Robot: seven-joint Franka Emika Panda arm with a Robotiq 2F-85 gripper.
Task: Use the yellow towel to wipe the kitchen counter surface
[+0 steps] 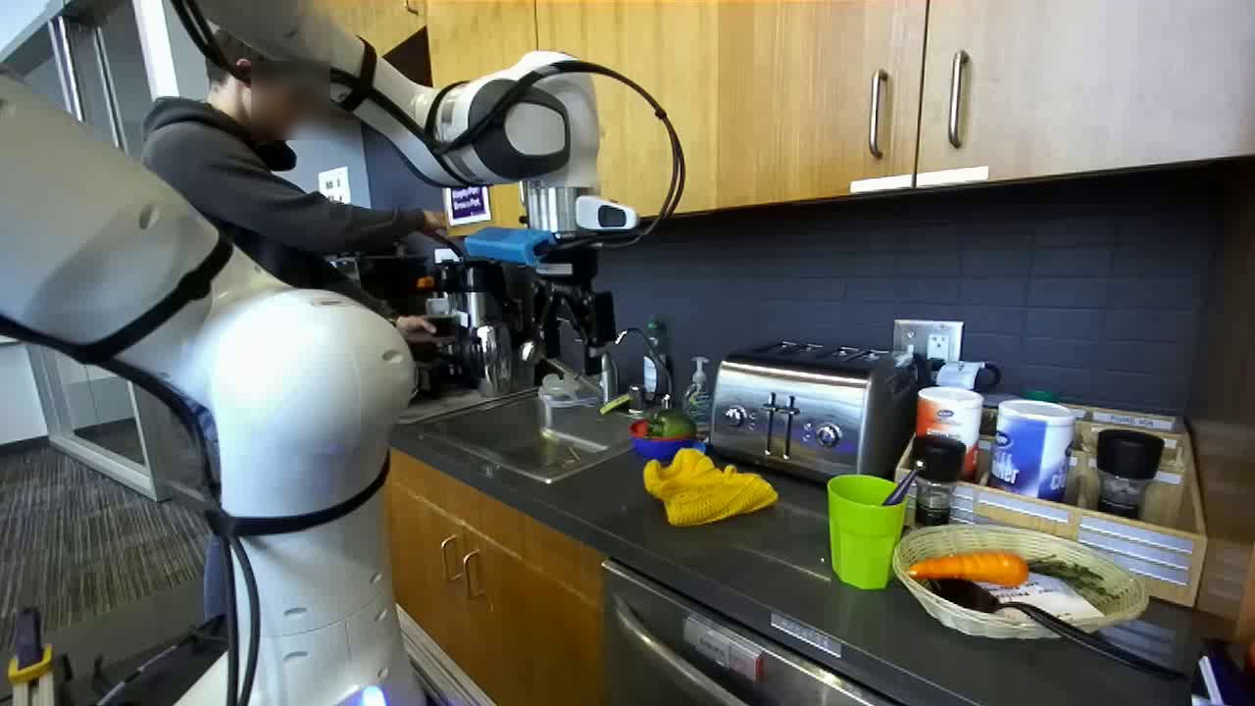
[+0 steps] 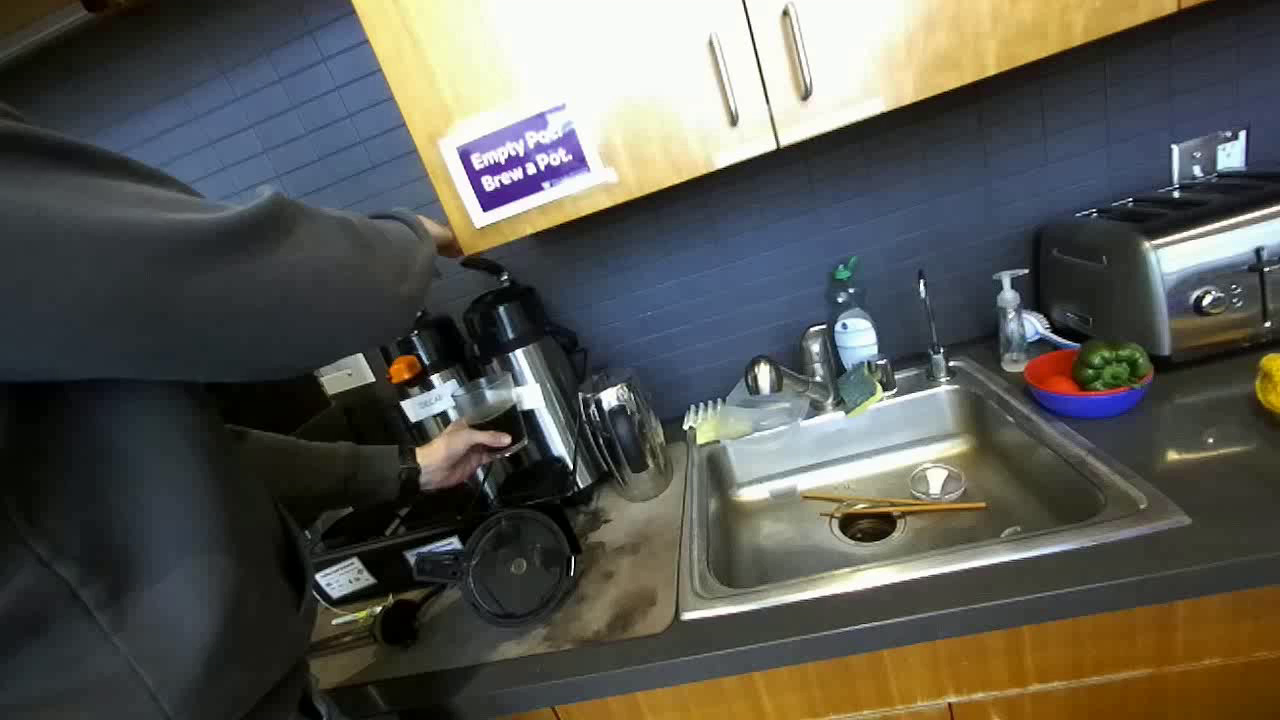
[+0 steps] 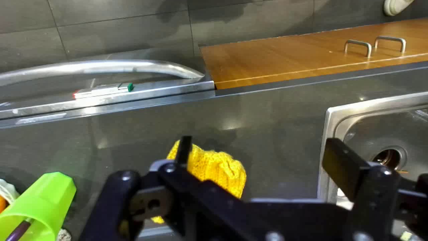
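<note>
The yellow towel (image 1: 708, 492) lies crumpled on the dark kitchen counter (image 1: 618, 520), between the sink and the green cup. It also shows in the wrist view (image 3: 217, 169), partly hidden behind a finger and linkage of my gripper. Only its edge shows in an exterior view (image 2: 1270, 382). My gripper (image 1: 577, 348) points down, raised above the counter and apart from the towel. In the wrist view my gripper (image 3: 262, 150) has its fingers wide apart with nothing held between them. One finger overlaps the towel in that view; the other overlaps the sink rim.
A metal sink (image 2: 700, 600) is set into the counter. A blue bowl (image 2: 1090, 405) holding a green pepper and a toaster (image 1: 784, 417) stand behind the towel. A green cup (image 1: 863, 534) and a basket (image 1: 966, 618) stand further along. A person (image 2: 200, 280) handles coffee pots beyond the sink.
</note>
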